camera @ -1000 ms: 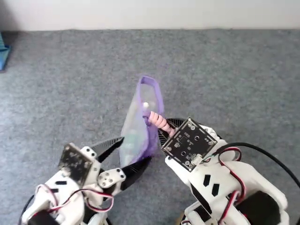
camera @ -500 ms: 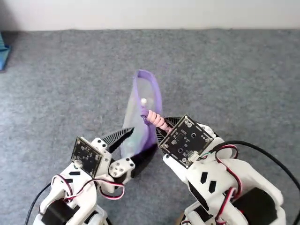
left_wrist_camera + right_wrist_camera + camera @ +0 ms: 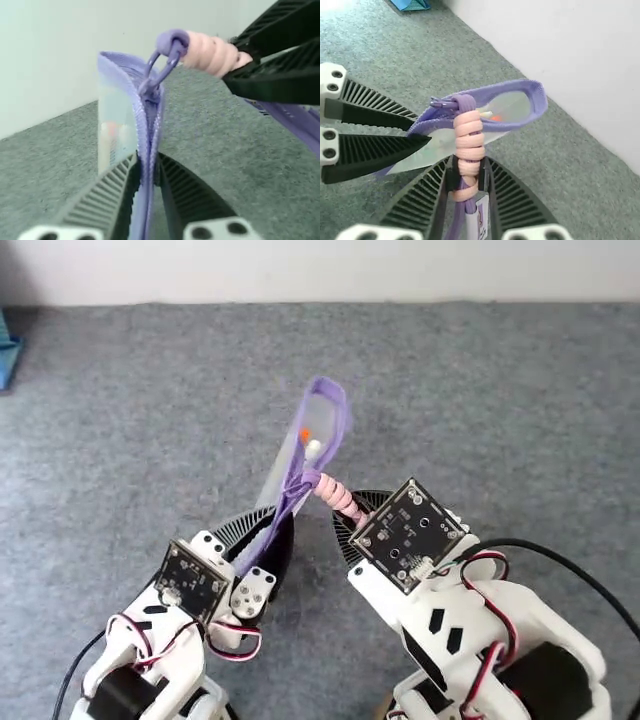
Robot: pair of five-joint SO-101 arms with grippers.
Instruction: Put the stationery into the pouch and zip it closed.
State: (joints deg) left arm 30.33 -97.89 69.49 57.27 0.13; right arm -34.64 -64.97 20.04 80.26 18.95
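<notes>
Both grippers are holding the pouch (image 3: pixel 300 465) on edge over the middle of the table (image 3: pixel 150 390).
The left gripper (image 3: pixel 148 167) is clamping the pouch's zip edge at its near end, while the right gripper (image 3: pixel 468 172) is clenching the pink pull cord (image 3: pixel 468 135) tied to the slider. Stationery (image 3: pixel 310 443) is showing through the clear side. The pouch's far tip is standing well short of the far edge and well apart from the blue object (image 3: pixel 5 350) at the left edge.

Upright pouch (image 3: pixel 300 465) amid open carpet (image 3: pixel 480 390)
</notes>
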